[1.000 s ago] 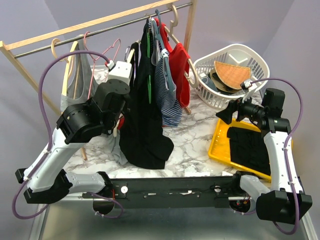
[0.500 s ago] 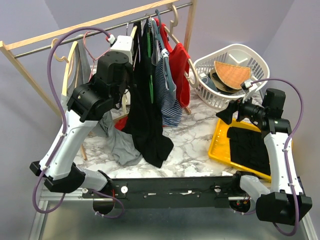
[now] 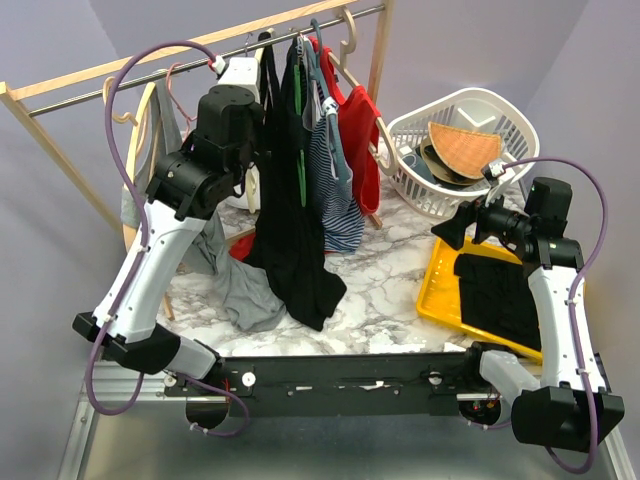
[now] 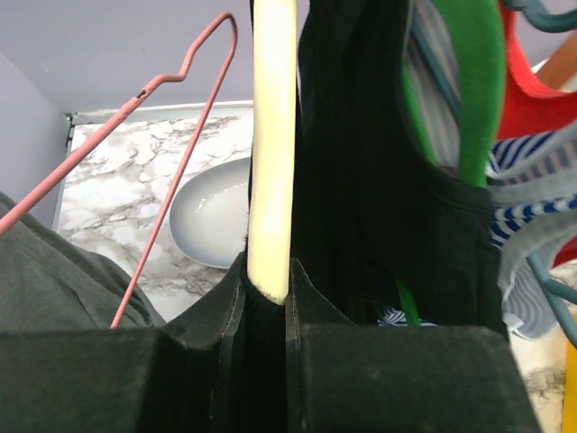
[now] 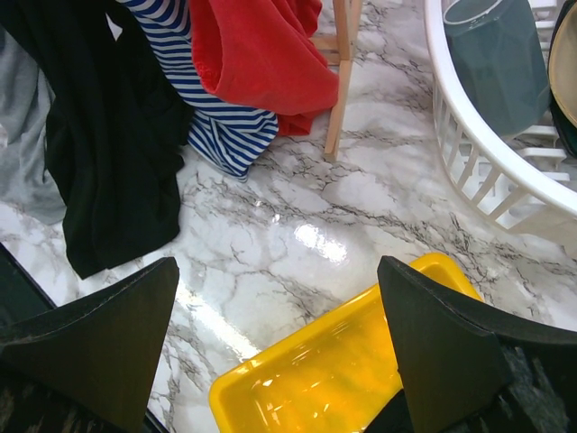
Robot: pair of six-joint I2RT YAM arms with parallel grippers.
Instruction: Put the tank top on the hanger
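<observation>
My left gripper (image 3: 255, 66) is raised high beside the rail and is shut on the cream wooden hanger (image 4: 272, 135), whose arm runs up from between the fingers (image 4: 306, 298) in the left wrist view. The black tank top (image 3: 290, 230) hangs from that hanger, its limp hem reaching down to the marble table. Its strap and body fill the middle of the left wrist view (image 4: 379, 180). It also shows at the left of the right wrist view (image 5: 117, 180). My right gripper (image 3: 450, 228) is open and empty above the table, beside the yellow tray (image 5: 343, 361).
A wooden clothes rail (image 3: 200, 45) holds a black garment on a green hanger (image 4: 478, 81), a striped top (image 3: 335, 200) and a red top (image 3: 358, 130). A pink wire hanger (image 4: 171, 171), a grey top (image 3: 235, 290) and a white basket (image 3: 450, 150) stand nearby.
My left arm has risen and swung back toward the rail, lifting the hanger and the black tank top with it. The right arm has not moved.
</observation>
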